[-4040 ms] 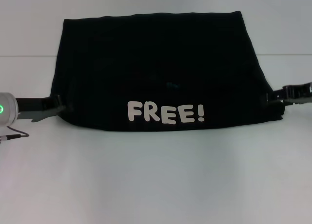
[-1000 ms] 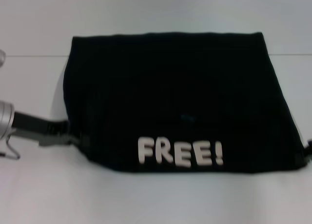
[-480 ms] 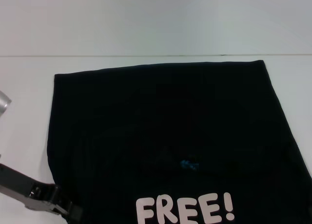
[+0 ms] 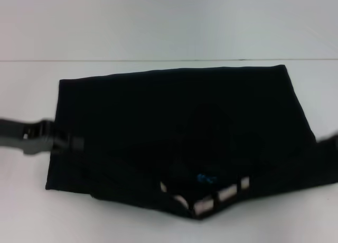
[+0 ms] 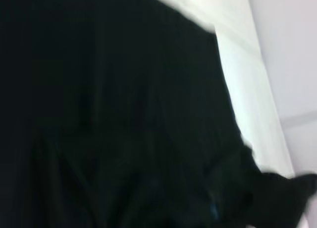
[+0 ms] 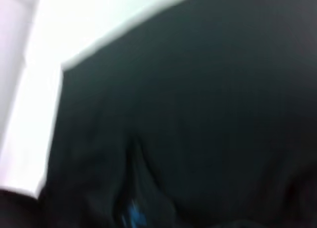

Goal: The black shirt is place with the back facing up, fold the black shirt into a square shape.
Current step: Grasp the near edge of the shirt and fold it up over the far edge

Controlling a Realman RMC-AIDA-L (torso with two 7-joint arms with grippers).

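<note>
The black shirt lies on the white table, its near part lifted and doubled back so that the white lettering shows only as a strip along the sagging fold. A small blue label sits just above that strip. My left gripper is shut on the shirt's left edge. At the shirt's right edge, my right gripper shows as a blurred dark shape, holding the cloth there. Black fabric fills the left wrist view, and shirt fabric fills the right wrist view too.
White tabletop surrounds the shirt on all sides. A thin line marks the table's far edge behind the shirt. No other objects are in view.
Both grippers have raised the near hem and carried it toward the far side. The lettering, fully readable earlier, is now folded under to a thin strip.
</note>
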